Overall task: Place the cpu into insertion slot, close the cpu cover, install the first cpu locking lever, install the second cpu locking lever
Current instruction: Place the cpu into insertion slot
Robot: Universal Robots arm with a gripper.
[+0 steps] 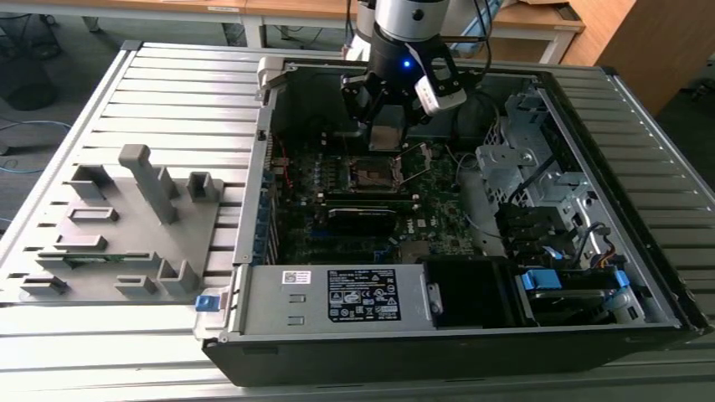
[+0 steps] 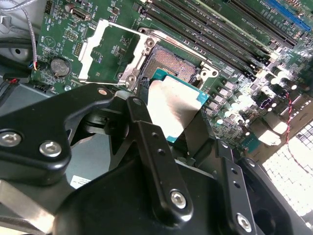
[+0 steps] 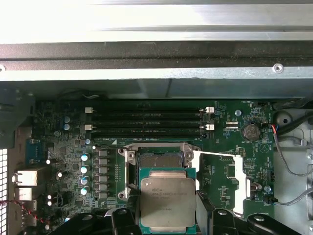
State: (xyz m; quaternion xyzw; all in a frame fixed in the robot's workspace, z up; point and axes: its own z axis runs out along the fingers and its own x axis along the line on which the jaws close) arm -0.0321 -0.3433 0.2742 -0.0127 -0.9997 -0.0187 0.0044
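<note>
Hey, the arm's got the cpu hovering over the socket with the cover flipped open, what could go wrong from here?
First, the gripper grips the cpu only by its thin edges, so it might slip or twist. Second, in the first wrist view the cpu covers just part of the insertion slot; lowered off-centre, it could sit crooked on the contacts. Third, the open cpu cover lies close beside the slot, where a finger might catch it.
</note>
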